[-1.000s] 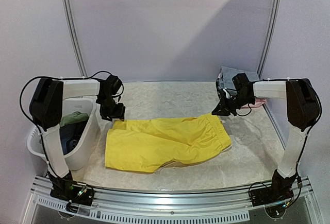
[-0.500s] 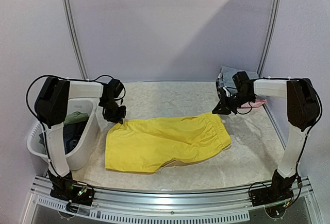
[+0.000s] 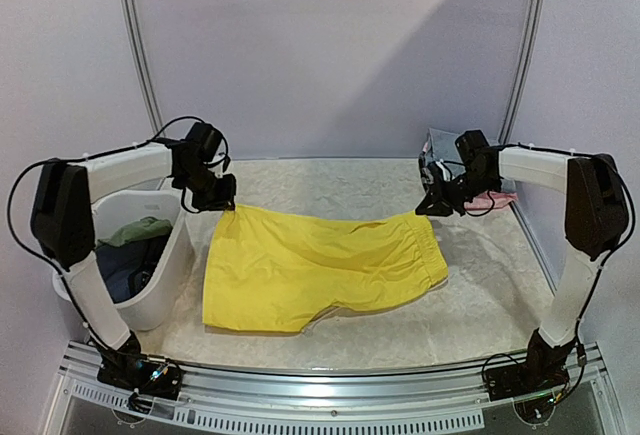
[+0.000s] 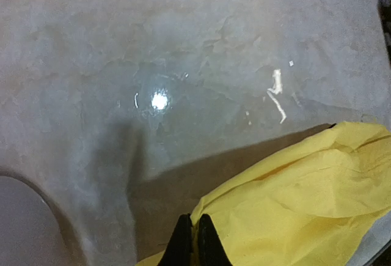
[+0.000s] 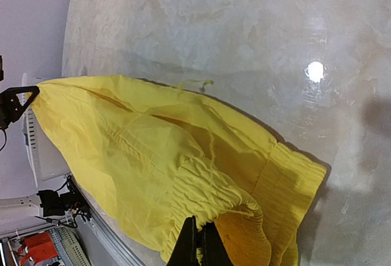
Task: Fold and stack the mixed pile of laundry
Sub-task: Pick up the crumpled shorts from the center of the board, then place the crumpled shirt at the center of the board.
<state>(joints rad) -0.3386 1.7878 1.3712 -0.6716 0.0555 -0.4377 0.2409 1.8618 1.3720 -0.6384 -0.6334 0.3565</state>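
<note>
You have the yellow shorts (image 3: 320, 270) held at both far corners. The left gripper (image 3: 222, 200) is pressed together on the corner of a leg hem, and the right gripper (image 3: 432, 205) pinches the end of the gathered waistband. The shorts lie in the middle of the table (image 3: 330, 180). Their far edge is lifted and drawn almost straight between the two grippers, while the near part rests on the surface. I judge that this is the folding step for this one garment, at its beginning, because no fold is laid yet. The next move, I think, calls for both arms to carry the far edge together toward the near edge, at the same height and pace. If one arm goes ahead, the cloth will skew. The shorts look like thin, matte woven cloth with soft creases. The waistband is puckered by its elastic and thicker, so that side gives a surer hold than the flat hem. The table top is glossy and marbled, with bright reflections, so the cloth may slide on it easily. At the left stands the white tub (image 3: 165, 275) of smooth hard plastic, with an olive-green piece (image 3: 140, 228) and a dark blue piece (image 3: 130, 265) inside. At the far right corner lies a grey garment (image 3: 445, 145), and a pink piece (image 3: 495, 198) is beside it.
</note>
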